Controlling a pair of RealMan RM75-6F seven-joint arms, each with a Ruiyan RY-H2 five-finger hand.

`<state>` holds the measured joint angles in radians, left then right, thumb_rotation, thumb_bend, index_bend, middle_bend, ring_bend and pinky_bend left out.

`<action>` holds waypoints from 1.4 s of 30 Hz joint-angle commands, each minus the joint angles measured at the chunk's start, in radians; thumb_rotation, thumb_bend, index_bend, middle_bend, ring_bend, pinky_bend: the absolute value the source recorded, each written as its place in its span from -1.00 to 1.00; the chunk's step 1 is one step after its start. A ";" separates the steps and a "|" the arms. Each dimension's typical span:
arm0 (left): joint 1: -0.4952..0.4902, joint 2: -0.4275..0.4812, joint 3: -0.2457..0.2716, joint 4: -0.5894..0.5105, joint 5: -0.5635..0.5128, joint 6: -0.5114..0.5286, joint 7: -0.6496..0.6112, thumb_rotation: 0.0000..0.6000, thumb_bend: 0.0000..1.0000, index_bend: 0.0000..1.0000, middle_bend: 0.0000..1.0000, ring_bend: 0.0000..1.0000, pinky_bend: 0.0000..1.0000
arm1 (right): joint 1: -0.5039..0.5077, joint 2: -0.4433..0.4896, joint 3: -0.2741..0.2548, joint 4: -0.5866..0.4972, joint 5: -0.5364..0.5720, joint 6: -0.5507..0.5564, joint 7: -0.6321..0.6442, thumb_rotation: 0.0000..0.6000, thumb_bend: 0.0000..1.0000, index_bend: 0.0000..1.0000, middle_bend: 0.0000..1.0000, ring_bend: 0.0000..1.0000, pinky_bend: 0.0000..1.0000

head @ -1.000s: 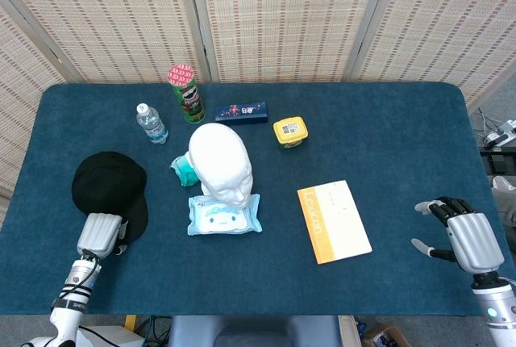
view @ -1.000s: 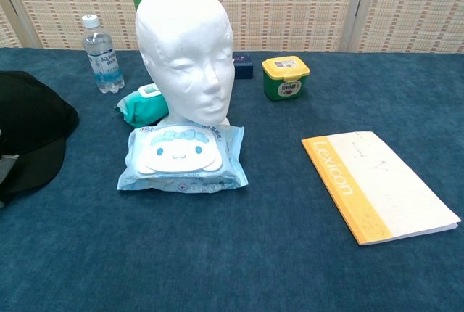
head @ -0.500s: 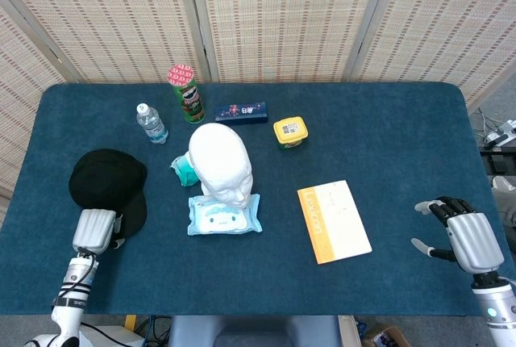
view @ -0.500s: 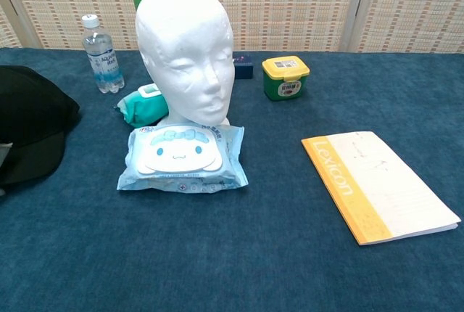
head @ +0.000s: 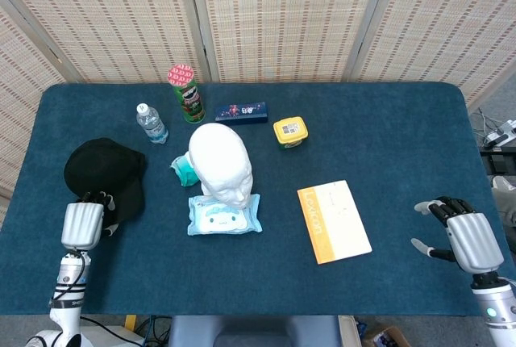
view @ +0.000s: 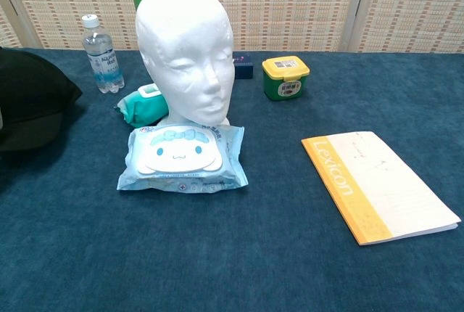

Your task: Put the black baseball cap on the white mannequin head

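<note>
The black baseball cap (head: 105, 172) is at the table's left side, its brim toward the front; in the chest view the cap (view: 32, 101) shows at the left edge, raised off the cloth. My left hand (head: 83, 223) grips the brim from the front. The white mannequin head (head: 222, 161) stands upright mid-table, right of the cap, and faces the front in the chest view (view: 187, 51). My right hand (head: 463, 238) hovers near the front right corner, fingers apart and empty.
A wipes pack (view: 185, 156) lies in front of the head, a green pack (view: 143, 105) beside it. Behind stand a water bottle (head: 151, 123), a green can (head: 186, 93), a blue box (head: 241, 112) and a yellow-lidded jar (head: 290, 131). A Lexicon notebook (head: 334, 220) lies to the right.
My left hand has pulled left and back with the cap; the cap has shifted left and risen at the brim. The right hand has stayed still.
</note>
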<state>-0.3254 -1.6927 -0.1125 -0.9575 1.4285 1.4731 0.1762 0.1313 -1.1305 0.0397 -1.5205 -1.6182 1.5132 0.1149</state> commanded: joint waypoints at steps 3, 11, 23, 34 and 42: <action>0.002 -0.042 -0.009 0.092 0.049 0.074 -0.119 1.00 -0.93 -0.05 -0.42 -0.58 0.05 | 0.000 0.000 0.000 -0.001 -0.001 0.000 -0.003 1.00 -0.90 -0.23 -0.10 -0.39 -0.37; -0.003 -0.088 -0.019 0.205 0.074 0.128 -0.253 1.00 -0.77 -0.06 -0.44 -0.62 -0.09 | 0.001 0.000 0.001 0.000 0.003 -0.002 0.000 1.00 -0.90 -0.24 -0.10 -0.39 -0.36; -0.012 -0.159 -0.059 0.330 0.061 0.193 -0.370 1.00 -0.50 -0.04 -0.42 -0.62 -0.09 | 0.001 0.001 0.001 0.000 0.002 -0.001 0.001 1.00 -0.90 -0.23 -0.10 -0.39 -0.36; -0.016 -0.182 -0.074 0.376 0.043 0.197 -0.400 1.00 -0.50 0.11 -0.41 -0.62 -0.10 | 0.001 0.001 0.002 -0.002 0.004 -0.001 0.000 1.00 -0.90 -0.23 -0.10 -0.39 -0.36; -0.017 -0.180 -0.079 0.371 0.032 0.191 -0.389 1.00 -0.48 0.12 -0.41 -0.62 -0.10 | 0.001 0.002 0.002 -0.002 0.004 -0.002 0.002 1.00 -0.90 -0.23 -0.10 -0.39 -0.36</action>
<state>-0.3426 -1.8733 -0.1908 -0.5859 1.4615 1.6644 -0.2135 0.1323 -1.1285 0.0414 -1.5226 -1.6145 1.5113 0.1171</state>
